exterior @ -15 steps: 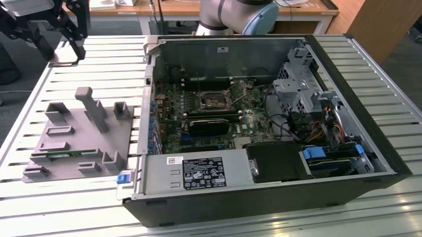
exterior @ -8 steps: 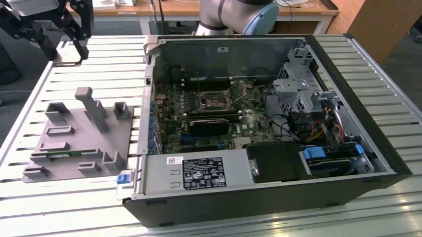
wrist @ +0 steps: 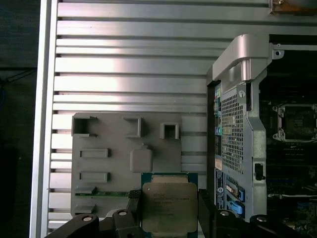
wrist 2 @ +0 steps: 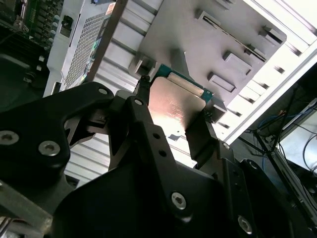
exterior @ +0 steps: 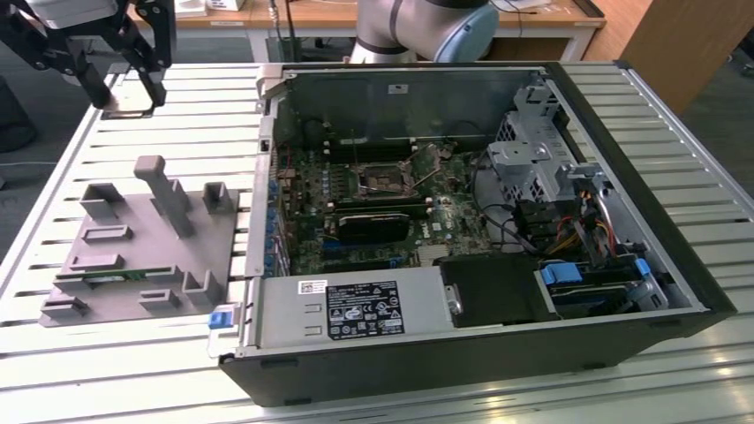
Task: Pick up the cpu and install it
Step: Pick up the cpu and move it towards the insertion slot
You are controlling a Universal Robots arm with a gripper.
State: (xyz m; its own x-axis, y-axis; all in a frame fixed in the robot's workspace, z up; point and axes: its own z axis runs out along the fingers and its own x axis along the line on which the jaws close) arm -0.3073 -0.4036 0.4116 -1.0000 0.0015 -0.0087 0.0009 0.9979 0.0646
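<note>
The cpu (wrist: pixel 168 206), a flat square chip with a silver-grey metal top and a green rim, sits between two black fingers (wrist: pixel 132 199) in the first wrist view. My gripper (wrist: pixel 168 210) is shut on it. In the second wrist view the cpu (wrist 2: pixel 174 104) shows a shiny face, clamped at two edges by the gripper (wrist 2: pixel 173 109). In the exterior view the gripper (exterior: pixel 122 99) hangs over the slatted table at the far left, beyond the grey fixture (exterior: pixel 141 243), with the cpu (exterior: pixel 125 109) at its tips. The empty socket (exterior: pixel 383 177) lies on the motherboard inside the open case.
The open computer case (exterior: pixel 659 265) fills the exterior view's right, its metal side wall (wrist: pixel 237 124) standing up beside the fixture (wrist: pixel 124 153). A green memory stick (wrist: pixel 106 193) lies in a fixture slot. A black heatsink block (exterior: pixel 371 225) sits on the motherboard below the socket.
</note>
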